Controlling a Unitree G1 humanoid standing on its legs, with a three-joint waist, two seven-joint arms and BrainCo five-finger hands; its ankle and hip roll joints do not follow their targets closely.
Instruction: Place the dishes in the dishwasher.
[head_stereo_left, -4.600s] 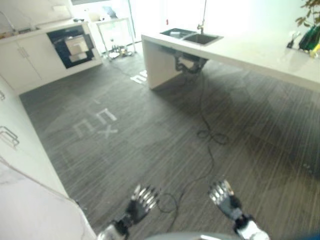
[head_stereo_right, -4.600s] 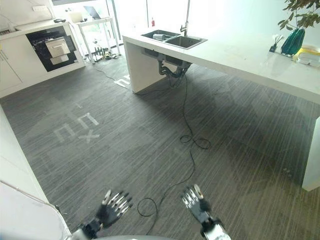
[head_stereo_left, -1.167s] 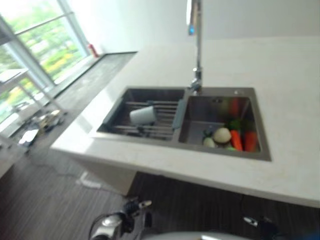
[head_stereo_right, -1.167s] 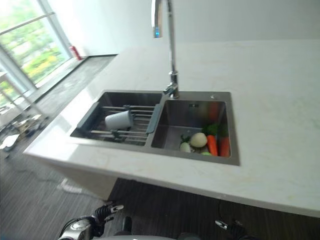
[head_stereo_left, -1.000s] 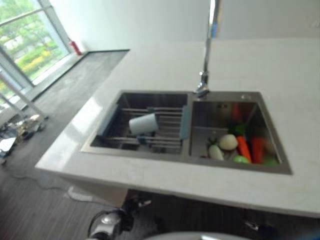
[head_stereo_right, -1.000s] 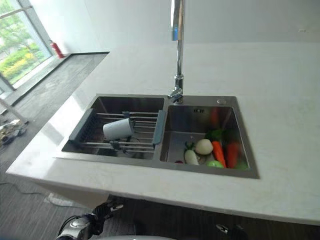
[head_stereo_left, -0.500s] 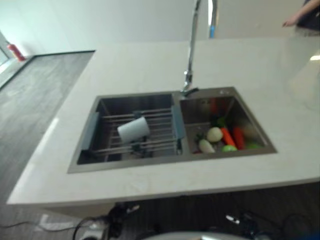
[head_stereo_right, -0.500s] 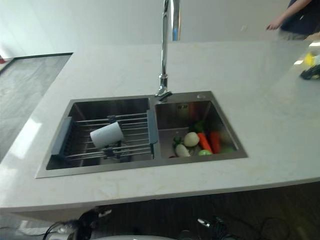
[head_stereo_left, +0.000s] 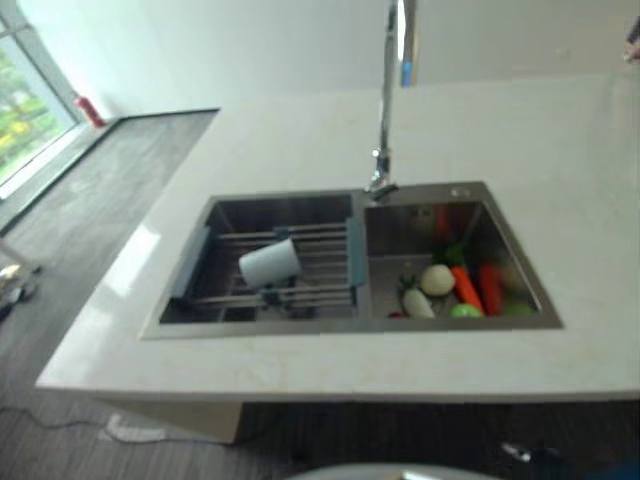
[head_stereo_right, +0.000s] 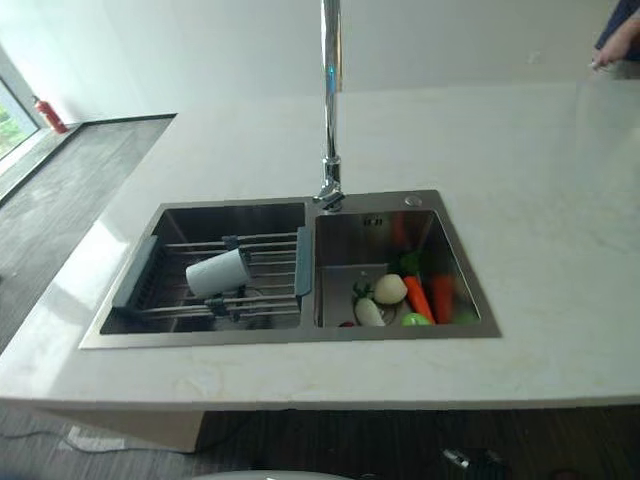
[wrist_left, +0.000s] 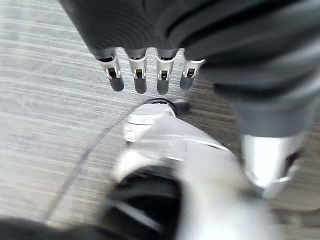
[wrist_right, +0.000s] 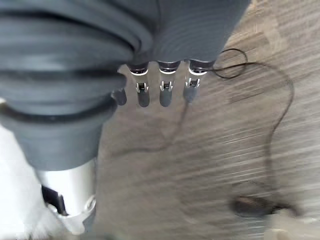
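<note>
Right eye view: a cup (head_stereo_right: 217, 272) lies on its side on the rack (head_stereo_right: 232, 275) in the sink's (head_stereo_right: 290, 337) left basin. Both hands (wrist_left: 150, 75) (wrist_right: 160, 85) hang with fingers straight, holding nothing, over the floor.

Left hand (wrist_left: 150, 75): dark ribbed cover over back and wrist, row of silver fingers with dark tips, small dark recess in each silver segment, silver thumb with dark band. Right hand (wrist_right: 160, 85): same dark ribbed cover, silver dark-tipped fingers, silver thumb with black clip-like mark near base.
</note>
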